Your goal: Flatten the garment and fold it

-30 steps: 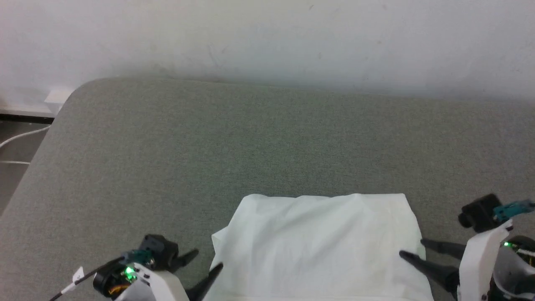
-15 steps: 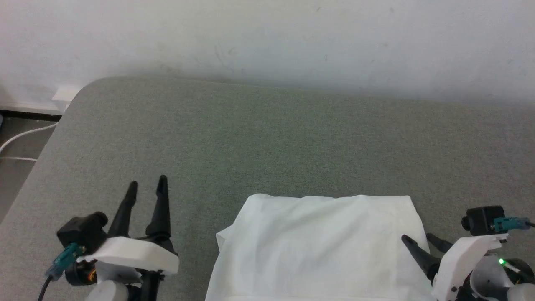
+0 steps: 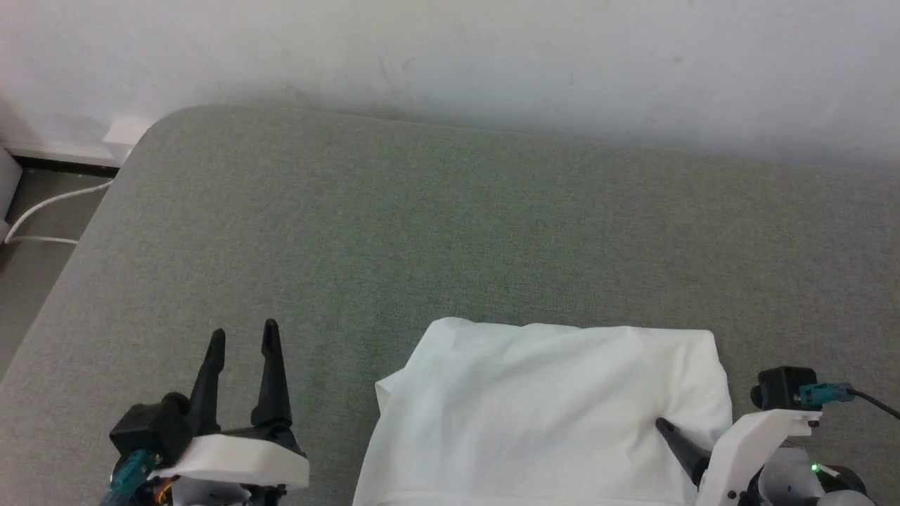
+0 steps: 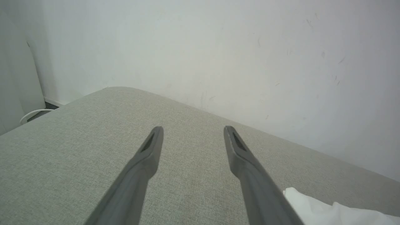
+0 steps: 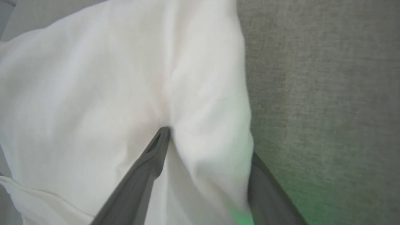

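The right tool (image 5: 206, 147) is sitting open, straddling the right edge of the garment (image 3: 548, 407) — one finger on top of the cloth, the other poking out from under it, nothing pinched yet. The left tool (image 3: 243, 330) is hovering open and empty, off to the left. The garment's lying as a rough rectangle at the near edge of the grey padded surface (image 3: 450, 232), right of centre. My worry: closing here could be grabbing several layers, and a one-sided pull would be dragging everything crooked.
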`<state>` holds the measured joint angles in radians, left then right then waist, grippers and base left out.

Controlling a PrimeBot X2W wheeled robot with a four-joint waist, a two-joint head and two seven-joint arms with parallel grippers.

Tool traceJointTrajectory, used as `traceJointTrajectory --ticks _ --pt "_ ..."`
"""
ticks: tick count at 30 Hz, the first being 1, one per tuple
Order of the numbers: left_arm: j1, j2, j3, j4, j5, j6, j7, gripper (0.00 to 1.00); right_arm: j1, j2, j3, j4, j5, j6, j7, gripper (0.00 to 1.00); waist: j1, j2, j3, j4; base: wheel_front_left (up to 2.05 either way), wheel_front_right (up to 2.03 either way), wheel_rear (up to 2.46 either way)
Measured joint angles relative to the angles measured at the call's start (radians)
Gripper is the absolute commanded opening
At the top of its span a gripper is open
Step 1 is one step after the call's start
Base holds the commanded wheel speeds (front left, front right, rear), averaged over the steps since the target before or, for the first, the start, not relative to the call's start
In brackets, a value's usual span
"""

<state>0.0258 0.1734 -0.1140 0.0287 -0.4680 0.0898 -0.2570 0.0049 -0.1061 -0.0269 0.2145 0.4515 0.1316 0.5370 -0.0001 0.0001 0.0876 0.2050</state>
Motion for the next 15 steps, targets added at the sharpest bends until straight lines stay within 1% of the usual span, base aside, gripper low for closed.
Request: traceJointTrajectory --ticks 5,6,7,12,15 --pt "-0.007 -0.034 0.022 0.034 0.041 -0.036 0.0 1.0 -0.012 -0.005 0.04 0.021 0.023 0.0 -0.002 1.0 0.0 0.0 0.015 0.01 0.0 0.0 0.0" --pt "-0.009 -0.041 0.028 0.039 0.047 -0.04 0.0 1.0 -0.015 -0.007 0.045 0.025 0.024 0.0 -0.006 0.13 -0.0001 0.0 0.019 0.011 0.0 0.0 0.0" --pt "-0.01 -0.047 0.032 0.043 0.051 -0.047 0.0 1.0 -0.018 -0.01 0.049 0.03 0.024 0.0 -0.014 0.0 -0.0001 0.0 0.022 0.011 0.0 0.0 0.0" --pt "-0.017 -0.066 0.061 0.063 0.072 -0.072 0.0 1.0 -0.034 -0.011 0.05 0.06 0.026 0.003 -0.073 0.0 0.0001 0.0 0.025 0.005 0.0 0.0 0.0" --pt "-0.017 -0.075 0.074 0.071 0.087 -0.082 0.0 1.0 -0.038 -0.01 0.029 0.068 0.024 0.01 -0.109 0.0 0.0001 0.0 0.021 -0.002 0.0 0.0 0.0"
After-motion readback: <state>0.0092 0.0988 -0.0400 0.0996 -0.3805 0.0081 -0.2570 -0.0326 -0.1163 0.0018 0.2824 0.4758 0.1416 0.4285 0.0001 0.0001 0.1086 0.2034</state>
